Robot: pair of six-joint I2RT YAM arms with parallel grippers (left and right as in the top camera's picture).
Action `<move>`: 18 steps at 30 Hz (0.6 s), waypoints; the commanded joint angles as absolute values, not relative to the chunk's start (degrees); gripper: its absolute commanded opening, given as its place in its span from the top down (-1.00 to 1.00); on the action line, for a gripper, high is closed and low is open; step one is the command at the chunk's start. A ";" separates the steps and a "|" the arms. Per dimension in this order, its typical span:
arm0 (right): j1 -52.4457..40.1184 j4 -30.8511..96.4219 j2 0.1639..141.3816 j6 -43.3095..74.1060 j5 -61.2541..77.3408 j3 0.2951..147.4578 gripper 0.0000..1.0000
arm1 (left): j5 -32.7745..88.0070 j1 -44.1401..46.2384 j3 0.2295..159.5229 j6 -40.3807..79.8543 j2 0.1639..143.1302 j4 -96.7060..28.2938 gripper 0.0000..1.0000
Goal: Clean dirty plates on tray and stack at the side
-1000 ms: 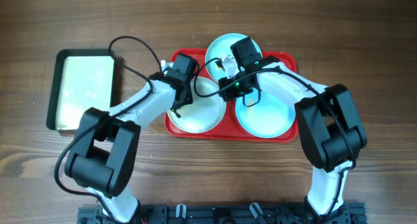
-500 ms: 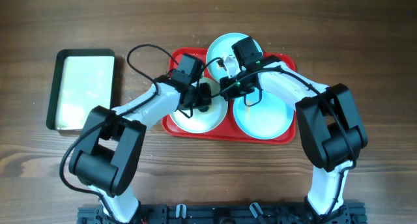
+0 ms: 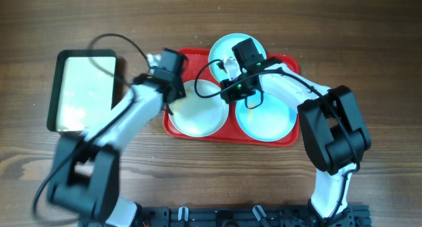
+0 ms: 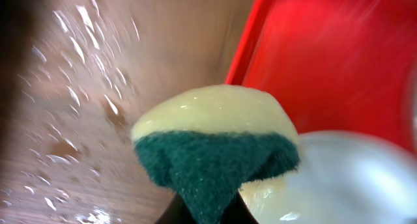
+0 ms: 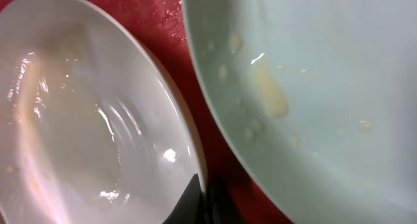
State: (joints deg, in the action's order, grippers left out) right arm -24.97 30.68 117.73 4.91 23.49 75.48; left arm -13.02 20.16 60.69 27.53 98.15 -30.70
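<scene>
The red tray (image 3: 290, 140) holds three plates. The white plate (image 3: 198, 115) lies at its left, one pale blue plate (image 3: 227, 47) at the back, and another pale blue plate (image 3: 267, 121) with yellowish smears at the right. My left gripper (image 3: 173, 95) is shut on a yellow and green sponge (image 4: 215, 146) over the tray's left rim (image 4: 247, 48), beside the white plate (image 4: 358, 178). My right gripper (image 3: 228, 94) is shut on the white plate's rim (image 5: 195, 152), with the smeared blue plate (image 5: 313, 87) next to it.
A smaller black-rimmed cream tray (image 3: 86, 88) lies on the wooden table to the left of the red tray. Crumbs and wet spots (image 4: 78, 120) mark the wood by the red tray's left edge.
My left arm has swung left with the sponge, from over the white plate to the tray's left rim, and is blurred by motion. My right gripper has stayed on the white plate's rim.
</scene>
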 commanded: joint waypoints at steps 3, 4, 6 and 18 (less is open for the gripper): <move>-24.53 30.22 110.93 3.66 22.24 75.85 0.91 | -2.59 10.72 60.88 27.46 79.72 -26.52 0.92; -24.53 30.06 109.95 3.11 21.08 75.92 0.91 | -2.59 9.04 60.88 27.44 78.50 -26.57 0.92; -24.53 30.57 107.13 2.57 15.42 76.71 0.91 | -2.61 3.64 60.88 27.46 76.79 -26.59 0.92; -37.36 21.89 97.60 -17.50 -22.44 78.50 0.92 | -2.57 -12.12 60.86 27.49 76.88 -28.29 0.92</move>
